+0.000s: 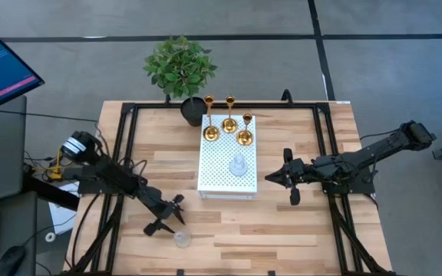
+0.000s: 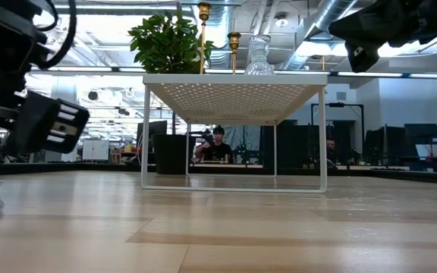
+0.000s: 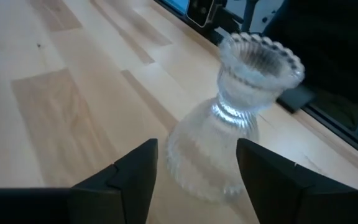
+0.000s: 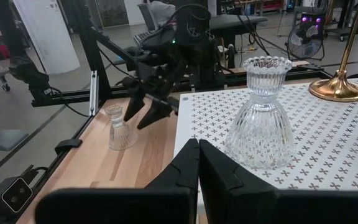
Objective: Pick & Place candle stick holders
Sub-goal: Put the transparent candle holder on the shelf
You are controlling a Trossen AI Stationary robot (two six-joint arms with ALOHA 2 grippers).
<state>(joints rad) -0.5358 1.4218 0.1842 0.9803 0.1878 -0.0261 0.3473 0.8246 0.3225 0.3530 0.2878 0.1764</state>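
Left gripper (image 1: 169,215) fingers open, straddling but not touching a clear glass candle holder (image 1: 181,239) upright near the counter's (image 1: 282,238) front edge. Right gripper (image 1: 276,178) fingers closed, empty, beside the white perforated board (image 1: 221,180), which carries the second glass holder (image 1: 239,165) and three gold holders (image 1: 229,123).

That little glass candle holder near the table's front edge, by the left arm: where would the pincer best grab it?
Probably at the narrow neck, coming level from the side. The glass holder stands upright, flaring to a wide ribbed skirt below and a scalloped rim above, so the waist should keep the fingers from sliding. The left pincer is open and faces it, one finger toward each side.
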